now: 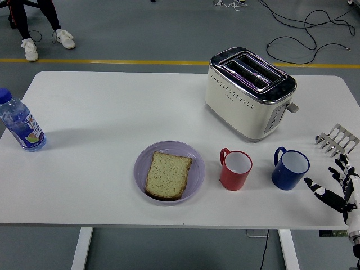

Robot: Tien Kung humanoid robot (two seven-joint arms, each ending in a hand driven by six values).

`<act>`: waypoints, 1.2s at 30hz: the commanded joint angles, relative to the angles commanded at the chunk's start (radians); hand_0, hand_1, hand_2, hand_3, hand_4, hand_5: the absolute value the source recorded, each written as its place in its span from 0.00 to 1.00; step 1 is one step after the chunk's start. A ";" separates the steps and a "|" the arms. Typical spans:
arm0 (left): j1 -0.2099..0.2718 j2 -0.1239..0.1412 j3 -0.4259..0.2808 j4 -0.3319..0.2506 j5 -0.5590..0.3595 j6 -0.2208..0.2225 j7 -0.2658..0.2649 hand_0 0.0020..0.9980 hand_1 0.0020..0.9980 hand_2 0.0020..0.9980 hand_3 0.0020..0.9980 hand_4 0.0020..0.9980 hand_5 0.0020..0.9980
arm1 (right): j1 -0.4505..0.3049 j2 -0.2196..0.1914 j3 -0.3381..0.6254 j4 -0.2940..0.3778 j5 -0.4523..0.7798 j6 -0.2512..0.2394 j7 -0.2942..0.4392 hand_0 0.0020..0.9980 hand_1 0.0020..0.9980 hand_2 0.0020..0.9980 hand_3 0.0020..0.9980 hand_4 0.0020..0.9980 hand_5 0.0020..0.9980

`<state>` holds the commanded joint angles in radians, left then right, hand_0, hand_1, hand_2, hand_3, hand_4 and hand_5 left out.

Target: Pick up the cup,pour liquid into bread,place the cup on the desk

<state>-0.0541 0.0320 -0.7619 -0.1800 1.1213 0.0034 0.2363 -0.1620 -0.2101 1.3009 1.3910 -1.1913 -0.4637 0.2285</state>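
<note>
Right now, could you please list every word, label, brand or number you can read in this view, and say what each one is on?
No text here can be read with confidence.
Water bottle: its blue label carries print and a picture, too blurred to read.
Toaster: a small dark mark on its cream side, too small to read.
Red cup, blue cup, purple plate, toast rack: no markings visible.

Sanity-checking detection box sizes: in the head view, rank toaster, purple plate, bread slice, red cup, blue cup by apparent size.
1. toaster
2. purple plate
3. bread slice
4. red cup and blue cup: look about alike, so no ranking between them.
</note>
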 joint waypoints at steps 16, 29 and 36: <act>0.001 0.000 0.006 0.000 -0.005 0.000 0.000 0.66 0.69 0.71 0.61 0.34 0.93 | 0.038 0.018 -0.076 -0.038 0.012 -0.017 0.013 0.93 0.87 0.95 1.00 0.97 0.09; 0.000 0.000 0.002 0.000 -0.003 0.000 0.000 0.66 0.69 0.71 0.61 0.34 0.93 | 0.109 0.037 -0.146 -0.100 0.052 -0.032 0.028 0.94 0.86 0.95 1.00 0.97 0.09; -0.004 -0.002 0.003 0.000 -0.006 0.001 0.000 0.66 0.69 0.71 0.61 0.34 0.93 | 0.154 0.057 -0.146 -0.162 0.049 -0.039 0.015 0.93 0.86 0.95 1.00 0.99 0.06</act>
<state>-0.0576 0.0302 -0.7589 -0.1800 1.1154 0.0045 0.2366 -0.0078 -0.1535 1.1545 1.2292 -1.1427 -0.5030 0.2433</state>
